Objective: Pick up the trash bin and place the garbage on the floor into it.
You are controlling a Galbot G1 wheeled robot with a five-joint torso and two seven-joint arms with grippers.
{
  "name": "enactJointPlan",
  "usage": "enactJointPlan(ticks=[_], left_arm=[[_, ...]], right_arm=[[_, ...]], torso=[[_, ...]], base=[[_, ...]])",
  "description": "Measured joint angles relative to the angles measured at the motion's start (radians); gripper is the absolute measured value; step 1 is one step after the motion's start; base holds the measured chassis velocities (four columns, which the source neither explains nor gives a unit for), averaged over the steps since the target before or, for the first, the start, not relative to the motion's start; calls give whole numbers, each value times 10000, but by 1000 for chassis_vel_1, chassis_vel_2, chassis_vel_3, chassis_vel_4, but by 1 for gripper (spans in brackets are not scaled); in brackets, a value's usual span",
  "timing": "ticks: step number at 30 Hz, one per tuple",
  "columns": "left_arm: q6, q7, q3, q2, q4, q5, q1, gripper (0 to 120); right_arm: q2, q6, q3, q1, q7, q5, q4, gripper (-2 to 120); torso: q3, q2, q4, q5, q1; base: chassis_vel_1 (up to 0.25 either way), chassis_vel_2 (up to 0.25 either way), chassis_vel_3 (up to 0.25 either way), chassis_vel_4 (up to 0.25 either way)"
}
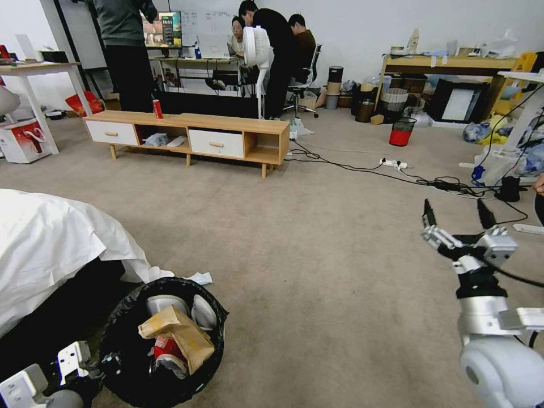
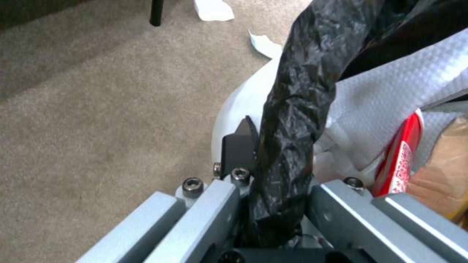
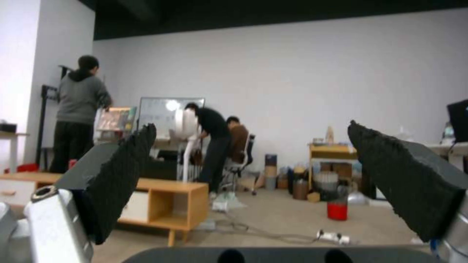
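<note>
So my left gripper (image 2: pixel 273 175) is clamped on the rim of the trash bin (image 1: pixel 127 362), black liner bunched up between the fingers, one finger outside the rim and the other tucked inside afaict. From the head cam the bin sits low on my left side, right next to the white sheet (image 1: pixel 51 243), and I can't tell if it's off the carpet (image 1: pixel 317 272) or resting on it.

What's in the bin rn: a folded tan cardboard piece (image 1: pixel 178 331) lying across the top, a red-and-white wrapper (image 1: pixel 167 348) under it, plus some white tissue (image 2: pixel 385 109) stuff toward the far side of the bin.

The relation that matters imo: the only loose bit I can spot near the bin is a white paper scrap (image 1: pixel 199 278) on the carpet just beyond the bin's far rim, beside the edge of the sheet. It's lying flat, longer side running roughly left-right.

My right gripper (image 1: pixel 460 220) is spread wide, holding nothing, hovering well to the right of the bin and pointing out at the room. So the scrap is way closer to the left arm, but that one's busy holding the bin, so the right would prob have to cross over the bin side to reach it.
</note>
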Motion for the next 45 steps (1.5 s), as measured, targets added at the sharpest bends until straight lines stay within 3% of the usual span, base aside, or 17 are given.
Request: enactJointPlan(ticks=[45], left_arm=[[-1,-14,6,-81,-17,-26,140,0]], right_arm=[[147,6,-556,191,36,-108,-342,100]], torso=[[0,0,-1,-1,1]], base=[[0,0,0,0]])
